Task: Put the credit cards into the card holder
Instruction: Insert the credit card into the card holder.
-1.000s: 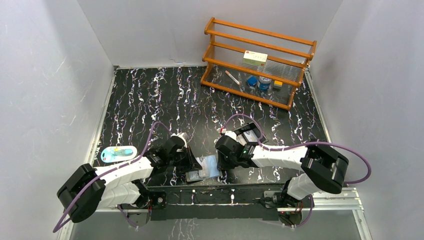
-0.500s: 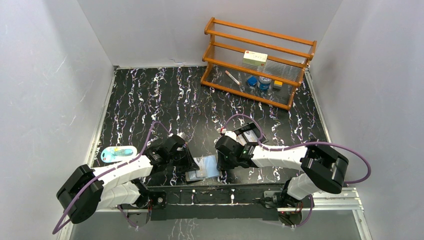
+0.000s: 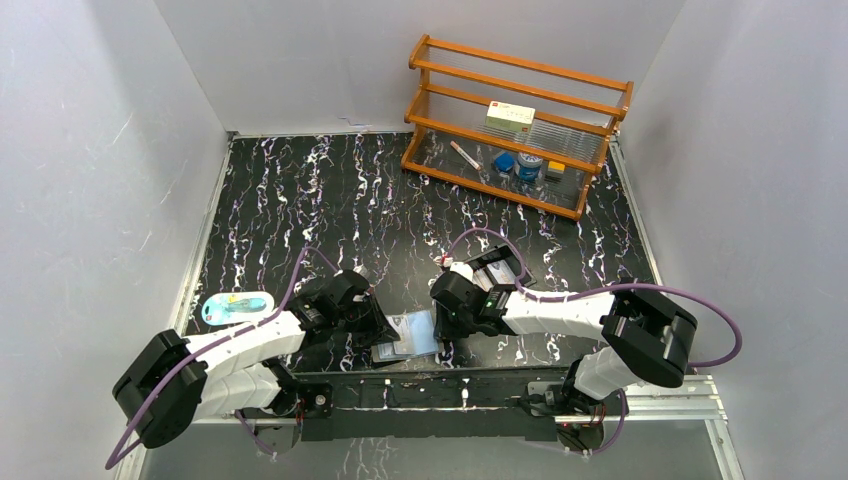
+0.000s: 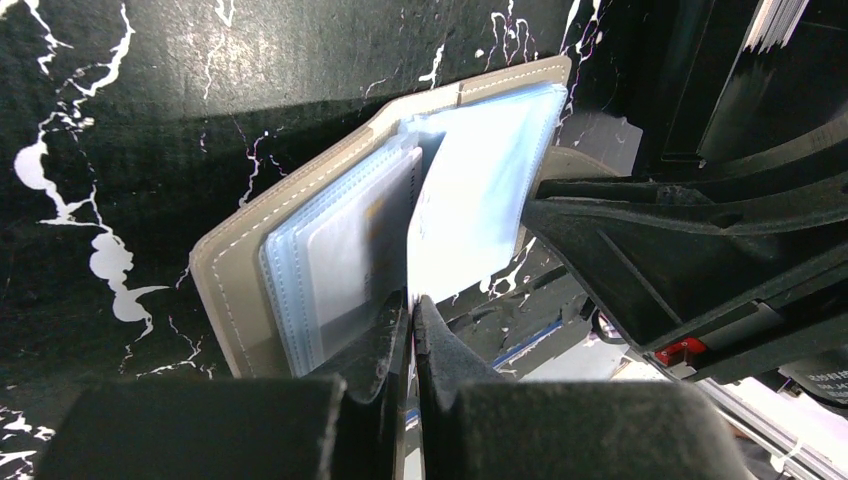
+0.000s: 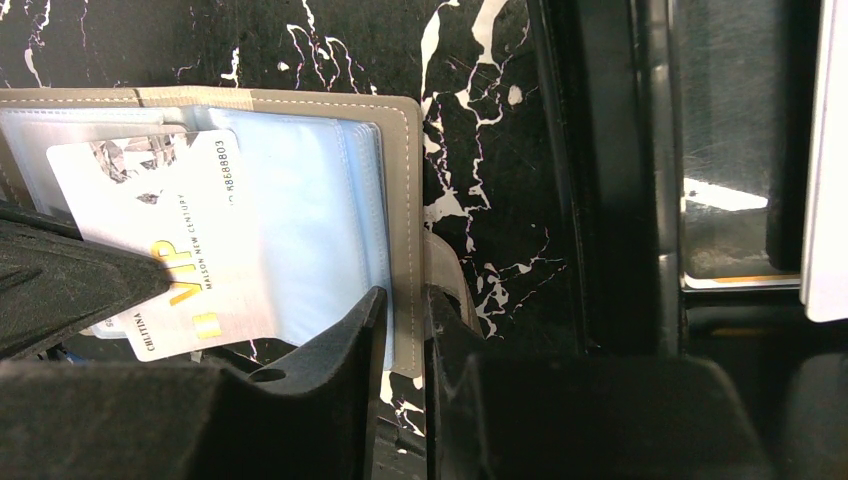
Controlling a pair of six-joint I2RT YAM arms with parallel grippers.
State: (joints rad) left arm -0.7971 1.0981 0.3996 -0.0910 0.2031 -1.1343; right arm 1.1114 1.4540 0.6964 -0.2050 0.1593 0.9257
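i see the card holder (image 3: 408, 338) open at the table (image 3: 300, 200)'s near edge, between both arms. left gripper (image 4: 410, 315) pinches a white credit card (image 5: 150, 220) over its sleeves; right gripper (image 5: 405, 315) fingers, narrow, clamp the grey cover.

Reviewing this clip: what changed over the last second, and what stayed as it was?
The left hand drew back very slightly toward its own base, staying shut at the clear sleeves of the small grey fold-over card holder. Nothing was newly taken or let go. The right hand kept its grip on the holder's cover edge. The holder and the wooden rack stayed put.
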